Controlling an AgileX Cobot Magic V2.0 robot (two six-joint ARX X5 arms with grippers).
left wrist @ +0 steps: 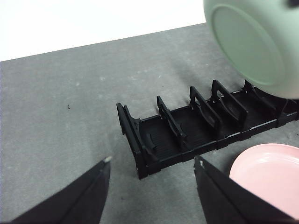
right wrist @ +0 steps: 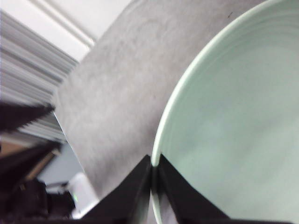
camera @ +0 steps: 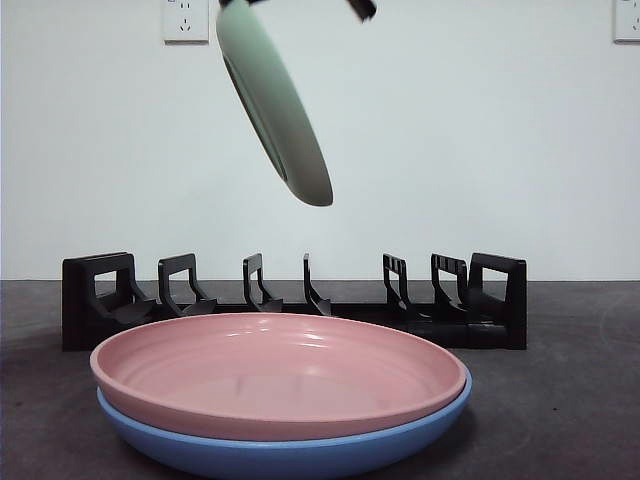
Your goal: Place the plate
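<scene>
The right gripper (right wrist: 153, 175) pinches the green plate's (camera: 275, 105) rim, tilted above the black rack (camera: 300, 300) (no writing anywhere); the left gripper (left wrist: 152, 165) hangs open.

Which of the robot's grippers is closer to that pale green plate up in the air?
The right gripper: it clamps the pale green plate's rim. The left gripper hangs open, apart from it, short of the black rack.
</scene>
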